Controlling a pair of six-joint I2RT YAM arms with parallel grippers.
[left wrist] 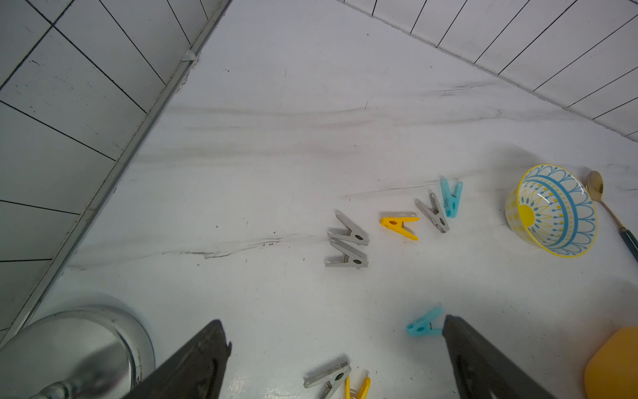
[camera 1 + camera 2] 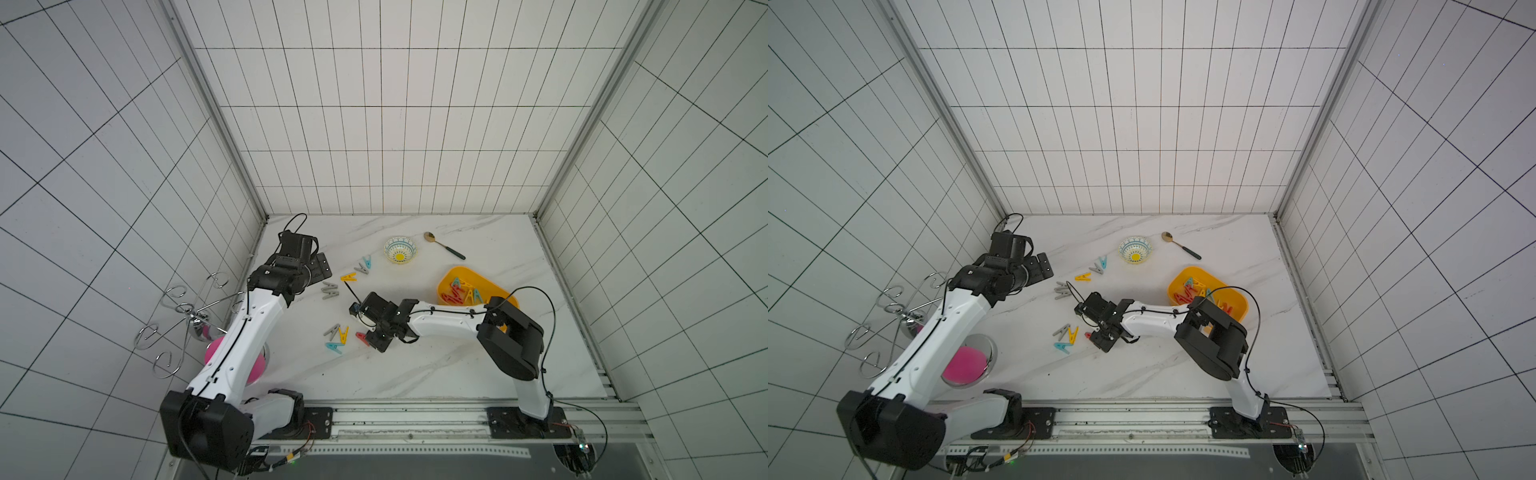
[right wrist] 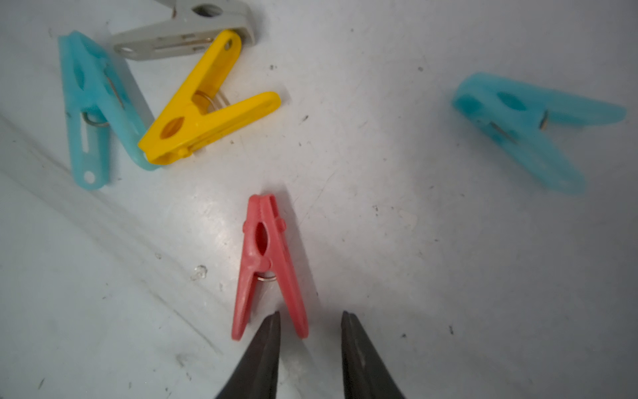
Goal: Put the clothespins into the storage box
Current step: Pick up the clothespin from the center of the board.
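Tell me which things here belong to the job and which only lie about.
Job: small plastic A-shaped clothespins, red, yellow, teal, grey; shallow yellow plastic storage box.
Lying about: round patterned bowl; gold spoon with dark green handle; chrome wire hook stand; pink round object.

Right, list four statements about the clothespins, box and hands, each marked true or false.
1. The storage box already holds clothespins. True.
2. The right hand grips a yellow clothespin. False: it is open; a red clothespin lies on the table at its fingertips.
3. The left hand is open and empty. True.
4. The spoon lies in the bowl. False: it lies beside it.
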